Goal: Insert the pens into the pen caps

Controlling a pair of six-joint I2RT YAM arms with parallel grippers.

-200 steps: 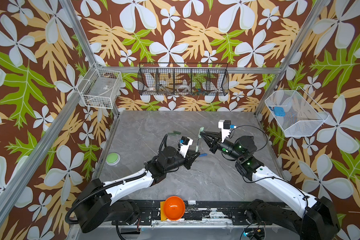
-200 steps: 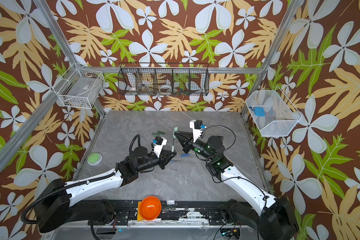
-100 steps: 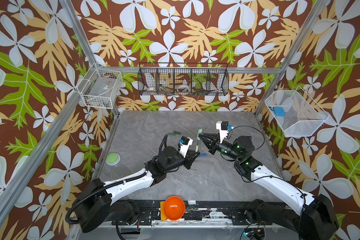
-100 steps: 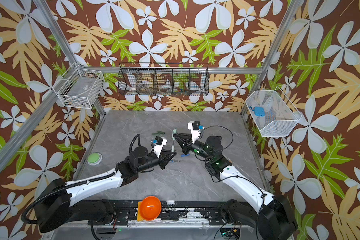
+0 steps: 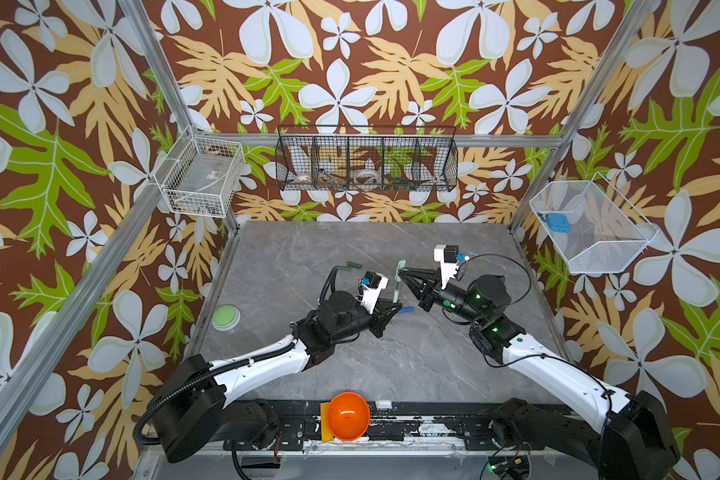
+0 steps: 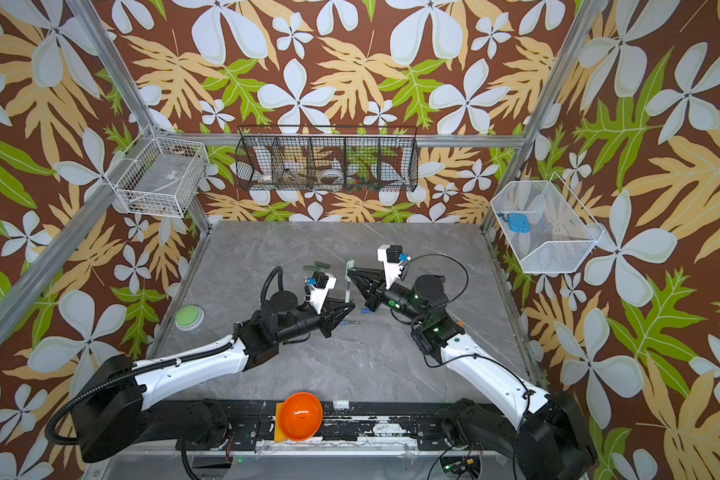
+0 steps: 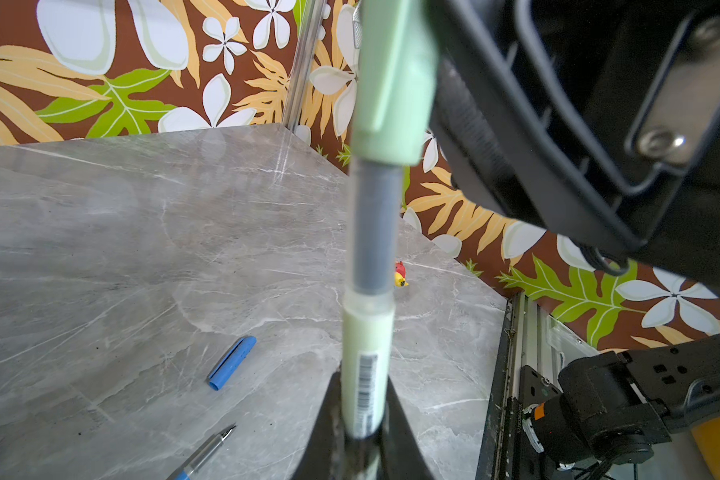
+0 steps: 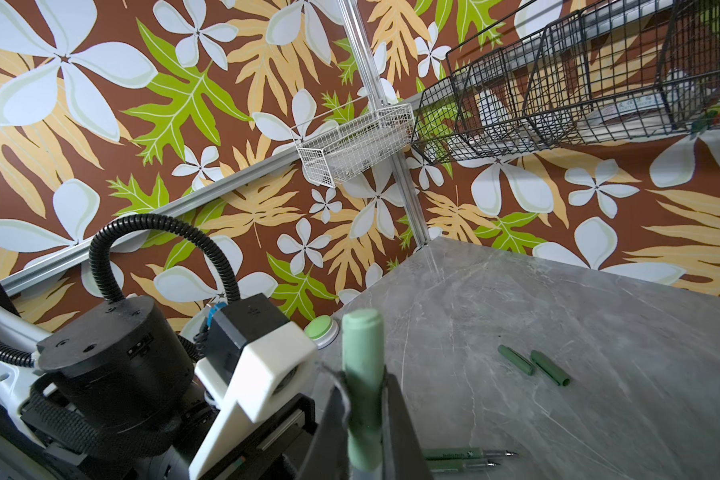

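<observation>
Over the middle of the grey counter (image 5: 412, 365) the two arms come together, tips almost meeting. The left tool (image 5: 395, 306) is clamped on the lower end of the pale green pen (image 5: 397, 287), which stands up out of its fingers, clear of the surface. Right above it, the right tool (image 5: 404, 272) is pinched tight around the pale green cap (image 7: 391, 83), and that cap sits over the pen's top end. A grey stretch of pen shows between the cap's mouth and the pale barrel. Down on the counter, two dark green pens (image 8: 466, 454) lie flat, side by side, tips pointing the same way. The blue pen (image 7: 202, 455) lies near the left tool. The two dark green caps (image 8: 515, 360) rest side by side toward the back, apart from both tools. The blue cap (image 7: 231, 363) lies alone near the blue pen, not touching it.
</observation>
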